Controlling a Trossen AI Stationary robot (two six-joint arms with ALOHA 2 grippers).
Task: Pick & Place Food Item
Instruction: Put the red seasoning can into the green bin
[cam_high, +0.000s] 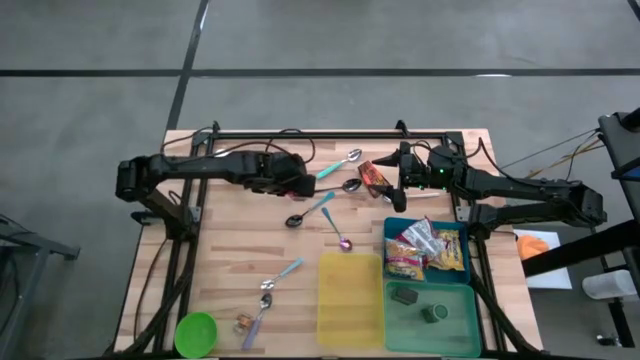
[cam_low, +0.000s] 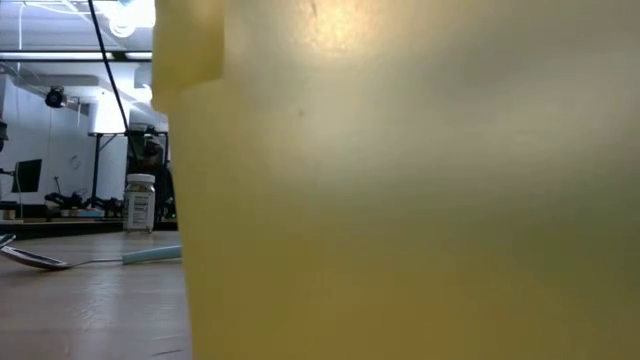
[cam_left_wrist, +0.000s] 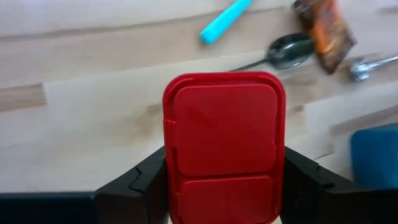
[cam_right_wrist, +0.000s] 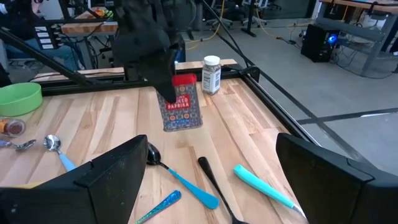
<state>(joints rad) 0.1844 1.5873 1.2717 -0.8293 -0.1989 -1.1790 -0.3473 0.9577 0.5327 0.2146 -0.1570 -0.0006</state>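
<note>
- The left gripper (cam_high: 303, 186) hangs over the wooden table (cam_high: 230, 240), left of its middle, clenched on a paprika tin (cam_right_wrist: 181, 106) with a red lid (cam_left_wrist: 224, 146); one finger (cam_left_wrist: 134, 186) presses each side of the tin, which is lifted clear of the boards and tilted.
- Just past it lie a spoon with a turquoise handle (cam_high: 338, 165), a dark spoon (cam_high: 350, 186) and a blue-handled spoon (cam_high: 310, 211).
- A small brown food packet (cam_high: 373, 177) sits beside them, near the table's far edge.
- Toward the near edge are a green bowl (cam_high: 196, 333) and a yellow bin (cam_high: 349, 298).
- The right gripper (cam_high: 402, 176) waits right of the packet, fingers spread and holding nothing.
- Below it, a blue bin (cam_high: 455, 228) holds snack bags (cam_high: 425, 250); a green bin (cam_high: 465, 322) lies nearer.
</note>
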